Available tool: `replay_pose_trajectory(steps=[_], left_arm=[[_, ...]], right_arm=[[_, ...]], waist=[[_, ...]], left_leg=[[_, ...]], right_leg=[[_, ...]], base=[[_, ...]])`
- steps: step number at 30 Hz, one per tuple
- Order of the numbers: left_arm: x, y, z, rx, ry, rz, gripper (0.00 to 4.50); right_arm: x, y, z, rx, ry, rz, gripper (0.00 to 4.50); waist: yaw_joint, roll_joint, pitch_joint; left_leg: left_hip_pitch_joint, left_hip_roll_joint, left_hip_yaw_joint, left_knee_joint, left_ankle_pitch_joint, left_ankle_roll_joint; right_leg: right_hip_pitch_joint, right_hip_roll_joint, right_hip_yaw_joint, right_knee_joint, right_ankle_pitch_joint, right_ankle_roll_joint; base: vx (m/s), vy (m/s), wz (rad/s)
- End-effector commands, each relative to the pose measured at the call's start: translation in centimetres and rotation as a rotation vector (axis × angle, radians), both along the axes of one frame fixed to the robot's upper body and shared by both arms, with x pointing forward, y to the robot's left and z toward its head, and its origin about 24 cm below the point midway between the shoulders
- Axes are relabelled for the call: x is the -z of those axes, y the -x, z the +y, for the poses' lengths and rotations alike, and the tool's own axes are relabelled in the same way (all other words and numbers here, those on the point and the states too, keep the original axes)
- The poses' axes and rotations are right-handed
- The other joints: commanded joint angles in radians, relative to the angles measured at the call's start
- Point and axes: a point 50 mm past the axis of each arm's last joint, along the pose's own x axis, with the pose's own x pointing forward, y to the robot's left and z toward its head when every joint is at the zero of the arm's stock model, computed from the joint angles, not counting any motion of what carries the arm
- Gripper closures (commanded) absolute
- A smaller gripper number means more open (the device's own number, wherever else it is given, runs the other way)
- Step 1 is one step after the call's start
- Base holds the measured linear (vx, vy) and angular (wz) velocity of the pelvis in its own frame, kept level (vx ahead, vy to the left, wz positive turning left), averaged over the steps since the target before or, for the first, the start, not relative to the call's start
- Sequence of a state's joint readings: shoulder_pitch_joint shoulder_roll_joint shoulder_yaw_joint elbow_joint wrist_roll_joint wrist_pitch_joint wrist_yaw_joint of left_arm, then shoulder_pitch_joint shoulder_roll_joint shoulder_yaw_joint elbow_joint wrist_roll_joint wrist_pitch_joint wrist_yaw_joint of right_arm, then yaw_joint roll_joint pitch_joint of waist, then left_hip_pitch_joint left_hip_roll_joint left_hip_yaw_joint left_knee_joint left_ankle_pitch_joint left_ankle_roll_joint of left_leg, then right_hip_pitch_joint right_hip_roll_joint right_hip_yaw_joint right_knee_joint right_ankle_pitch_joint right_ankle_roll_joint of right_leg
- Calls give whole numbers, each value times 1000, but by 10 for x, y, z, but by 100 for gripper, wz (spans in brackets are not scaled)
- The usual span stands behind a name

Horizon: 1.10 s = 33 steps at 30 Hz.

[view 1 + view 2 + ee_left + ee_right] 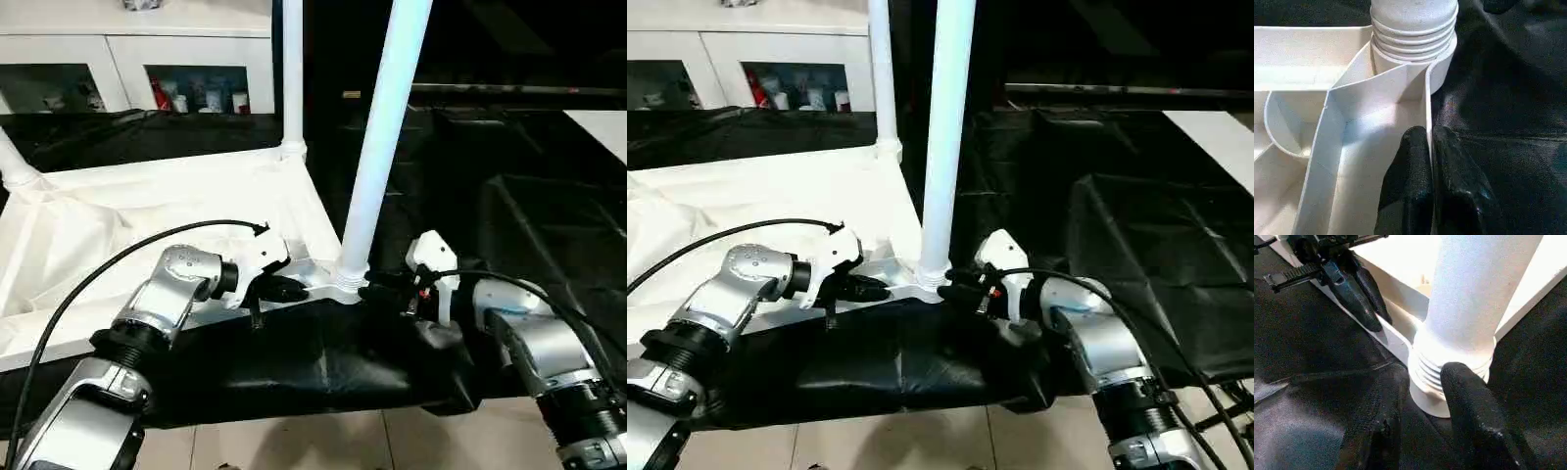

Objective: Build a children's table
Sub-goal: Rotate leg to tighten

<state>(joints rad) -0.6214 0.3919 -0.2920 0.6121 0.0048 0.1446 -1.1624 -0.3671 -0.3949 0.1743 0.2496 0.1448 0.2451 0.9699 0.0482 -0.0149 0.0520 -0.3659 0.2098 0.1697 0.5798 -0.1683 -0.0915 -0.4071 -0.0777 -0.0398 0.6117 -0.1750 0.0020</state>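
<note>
- Right now the children's table top (147,225) lies underside-up on the black cloth (323,372), with its near corner socket (1442,68) as my landmark.
- My left gripper (1431,161) has its two black fingers nearly together, pinching the thin rim wall just beside that socket to steady the top.
- My right gripper (1422,396) is open around the ribbed base of the near leg (382,147), fingers at either side of the threads, right above the socket.
- To do this well, I judge I should keep the leg upright and centred, turn in small bites, and keep the rim pinned.
- Two other legs (291,69) already stand in sockets farther back from the landmark.
</note>
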Motion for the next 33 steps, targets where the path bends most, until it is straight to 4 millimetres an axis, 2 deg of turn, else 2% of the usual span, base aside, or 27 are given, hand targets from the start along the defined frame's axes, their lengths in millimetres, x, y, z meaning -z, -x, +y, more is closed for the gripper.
replay_pose_trajectory(steps=[1, 3, 4, 5, 7, 9, 12, 17, 22, 30, 31, 32, 33], left_arm=[[9, 11, -9, 100, -20, 60, 450], [9, 11, -10, 100, -21, 59, 450], [9, 11, -10, 100, -22, 58, 450], [9, 11, -10, 100, -22, 58, 450], [9, 11, -10, 99, -22, 56, 450], [9, 11, -10, 99, -23, 55, 450], [9, 11, -10, 99, -23, 56, 450], [9, 12, -11, 101, -23, 58, 450], [10, 12, -11, 103, -24, 59, 450], [10, 13, -10, 102, -28, 63, 450], [11, 13, -10, 101, -28, 60, 450], [11, 13, -10, 100, -28, 60, 450], [11, 13, -11, 99, -27, 59, 450]], right_arm=[[-2, -11, 6, 54, 23, -42, 290], [-2, -14, 7, 76, 17, -40, 281], [-4, -16, 6, 105, -16, -22, 281], [-4, -16, 6, 105, -16, -22, 281], [-5, -16, 6, 94, -34, -8, 241], [-2, -15, 6, 95, -12, -13, 231], [1, -14, 8, 80, -16, 2, 207], [6, -13, 17, 40, -33, 35, 207], [6, -19, 21, 66, -36, 24, 207], [9, -21, 27, 29, -33, 19, 207], [8, -21, 28, 32, -54, 28, 207], [8, -21, 28, 32, -59, 30, 186], [8, -21, 28, 32, -69, 33, 186]], waist=[[7, -7, -63], [-2, -6, -61], [-4, -6, -62], [-3, -6, -64], [-1, -4, -64], [-1, -5, -65], [1, -2, -65], [3, -4, -65], [-3, -4, -62], [-9, -4, -62], [-10, -12, -62], [-8, -9, -62], [-8, -8, -62]], left_leg=[[2, 8, 4, -64, -249, 25], [0, 6, 2, -67, -257, 15], [6, 7, 3, -66, -263, 14], [8, 8, 4, -64, -263, 16], [5, 8, 4, -65, -252, 22], [5, 9, 5, -64, -241, 26], [6, 9, 5, -64, -249, 25], [6, 10, 5, -65, -254, 22], [5, 9, 3, -67, -280, 13], [7, 9, 1, -69, -306, 9], [6, 9, 2, -69, -303, 12], [6, 9, 2, -69, -300, 13], [7, 9, 2, -69, -299, 14]], right_leg=[[49, -47, 28, -80, -304, -182], [49, -45, 26, -82, -321, -178], [46, -44, 28, -83, -322, -181], [45, -45, 29, -82, -312, -187], [49, -44, 29, -78, -269, -199], [49, -42, 28, -75, -224, -210], [50, -43, 28, -75, -229, -214], [50, -43, 28, -75, -233, -215], [48, -45, 28, -81, -303, -196], [45, -45, 28, -84, -327, -190], [45, -43, 27, -84, -323, -190], [46, -44, 28, -83, -321, -191], [45, -44, 28, -83, -321, -192]], base=[[0, 0, 0], [0, 0, 0], [0, 0, 0], [0, 0, 0], [0, 0, 0], [0, 0, 0], [0, 0, 0], [0, 0, 0], [0, 0, 0], [0, 0, 0], [0, 0, 0], [0, 0, 0], [0, 0, 0]])
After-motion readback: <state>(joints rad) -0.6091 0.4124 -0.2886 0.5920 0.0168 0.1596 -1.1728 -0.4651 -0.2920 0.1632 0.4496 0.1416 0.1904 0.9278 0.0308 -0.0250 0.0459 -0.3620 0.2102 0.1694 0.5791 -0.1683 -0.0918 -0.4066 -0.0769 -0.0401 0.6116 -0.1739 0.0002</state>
